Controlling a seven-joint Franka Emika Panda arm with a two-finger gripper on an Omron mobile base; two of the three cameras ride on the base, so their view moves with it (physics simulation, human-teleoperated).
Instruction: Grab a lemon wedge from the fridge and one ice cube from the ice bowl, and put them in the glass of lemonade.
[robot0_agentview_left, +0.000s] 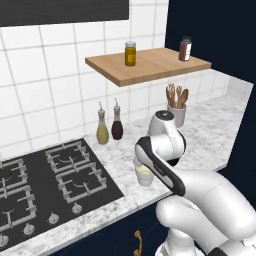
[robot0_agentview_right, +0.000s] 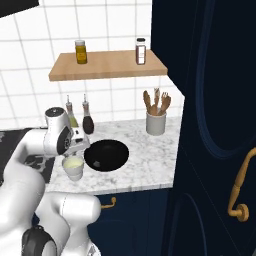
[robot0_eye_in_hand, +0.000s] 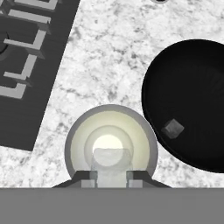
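**Ice cube hanging right over the lemonade**

The gripper (robot0_eye_in_hand: 112, 175) is hovering straight above the glass of lemonade (robot0_eye_in_hand: 111, 142), jaws clamping a pale ice cube (robot0_eye_in_hand: 111, 161) over the rim. The ice bowl (robot0_eye_in_hand: 192, 103) is sitting just beside the glass on the marble counter (robot0_eye_in_hand: 105, 65), with another cube (robot0_eye_in_hand: 173, 128) lying inside it.

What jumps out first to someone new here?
The claw poised right over the glass of lemonade, shut on a pale ice cube above its mouth. Beside the glass on the marble counter sits the black ice bowl, one cube left inside. The stove lies on the glass's other side.
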